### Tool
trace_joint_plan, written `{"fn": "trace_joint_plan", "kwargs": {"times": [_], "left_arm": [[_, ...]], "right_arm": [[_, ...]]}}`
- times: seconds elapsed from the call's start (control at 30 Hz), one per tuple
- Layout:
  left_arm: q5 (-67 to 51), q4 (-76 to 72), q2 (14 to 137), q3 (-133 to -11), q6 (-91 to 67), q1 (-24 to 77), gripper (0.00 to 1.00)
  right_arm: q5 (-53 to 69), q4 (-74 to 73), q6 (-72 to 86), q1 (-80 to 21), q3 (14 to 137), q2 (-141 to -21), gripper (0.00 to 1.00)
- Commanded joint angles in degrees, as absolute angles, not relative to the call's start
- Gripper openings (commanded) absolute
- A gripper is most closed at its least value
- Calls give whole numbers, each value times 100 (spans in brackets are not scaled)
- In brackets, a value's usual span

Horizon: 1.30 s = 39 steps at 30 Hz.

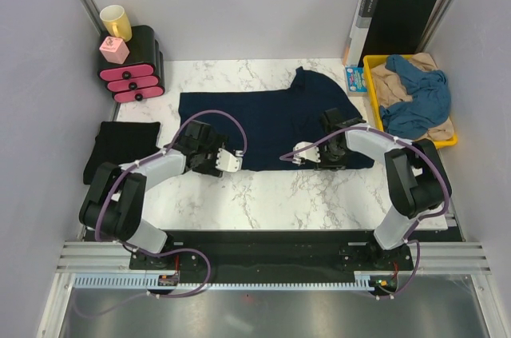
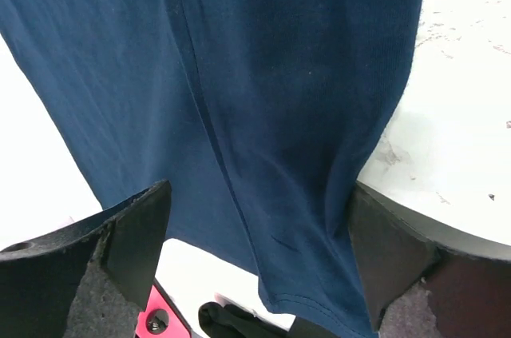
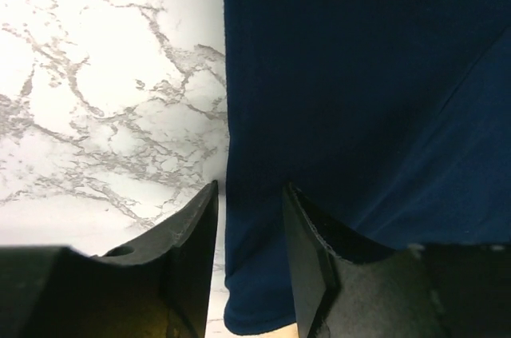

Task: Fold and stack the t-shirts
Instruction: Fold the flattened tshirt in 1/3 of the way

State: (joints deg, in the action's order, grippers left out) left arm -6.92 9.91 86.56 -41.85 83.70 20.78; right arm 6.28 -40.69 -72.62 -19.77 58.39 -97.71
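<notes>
Navy t-shirt (image 1: 255, 118) flat across middle of marble table (image 1: 319, 194), left gripper (image 1: 231, 161) at shirt's near hem toward table's left, jaws spread wide, right gripper (image 1: 300, 154) at hem toward table's right, jaws half-narrowed, grip on cloth unclear

top: high rear, looking down | wrists: close, sharing navy t-shirt (image 1: 263, 126)

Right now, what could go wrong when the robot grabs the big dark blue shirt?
1. The right gripper sits at the very edge of the navy shirt, so it might pinch only a sliver and slip off.
2. The left gripper is wide open; if just one side catches, the fold could come out crooked.
</notes>
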Motion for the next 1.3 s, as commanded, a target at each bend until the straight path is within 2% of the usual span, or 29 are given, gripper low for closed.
{"fn": "trace_joint_plan", "kwargs": {"times": [0.0,0.07,0.1,0.13,0.17,0.2,0.47,0.63,0.83,0.87,0.93,0.97,1.0,1.03,1.07,1.17,1.23,1.27], "left_arm": [[-791,1318,8991,-3973,8446,2092,89],[-817,1397,8991,-3990,8464,2100,81],[-835,1554,8974,-4008,8464,2101,62],[-878,1634,8948,-4017,8464,2101,47],[-922,1722,8860,-4017,8464,2083,10],[-966,1862,8807,-4017,8473,2083,2],[-1415,3153,7867,-3718,8824,2092,2],[-1433,3472,7375,-3350,9008,2092,2],[-1573,3805,7137,-3278,8974,2092,8],[-1591,3840,7119,-3278,8974,2092,13],[-1661,3998,7075,-3331,9009,2092,30],[-1687,4112,7032,-3375,9017,2100,54],[-1740,4235,6996,-3436,9052,2092,62],[-1810,4532,6987,-3576,9079,2092,69],[-1871,4700,6909,-3682,9105,2092,85],[-2100,5255,6786,-4200,9158,2083,99],[-2136,5379,6680,-4603,9088,2083,99],[-2110,5327,6680,-4727,9070,2074,99]], "right_arm": [[624,-3595,-7145,-2013,5775,-10134,41],[598,-3568,-7119,-2013,5766,-10204,35],[589,-3577,-7093,-2004,5766,-10213,24],[589,-3595,-7067,-2004,5757,-10213,17],[563,-3612,-7066,-2013,5722,-10195,9],[528,-3621,-7075,-2013,5696,-10161,0],[501,-4201,-7400,-2030,5336,-9537,0],[641,-4867,-7514,-2127,5142,-9054,0],[756,-5431,-7673,-2373,4826,-8421,0],[730,-5432,-7673,-2434,4764,-8368,0],[694,-5440,-7603,-2470,4816,-8367,21],[686,-5458,-7559,-2478,4877,-8393,33],[694,-5502,-7541,-2479,4965,-8428,44],[694,-5580,-7498,-2479,5070,-8481,47],[712,-5616,-7419,-2479,5306,-8499,48],[800,-5792,-7270,-2479,5861,-8534,50],[835,-5757,-7172,-2470,6264,-8604,50],[844,-5679,-7007,-2444,6380,-8648,46]]}}
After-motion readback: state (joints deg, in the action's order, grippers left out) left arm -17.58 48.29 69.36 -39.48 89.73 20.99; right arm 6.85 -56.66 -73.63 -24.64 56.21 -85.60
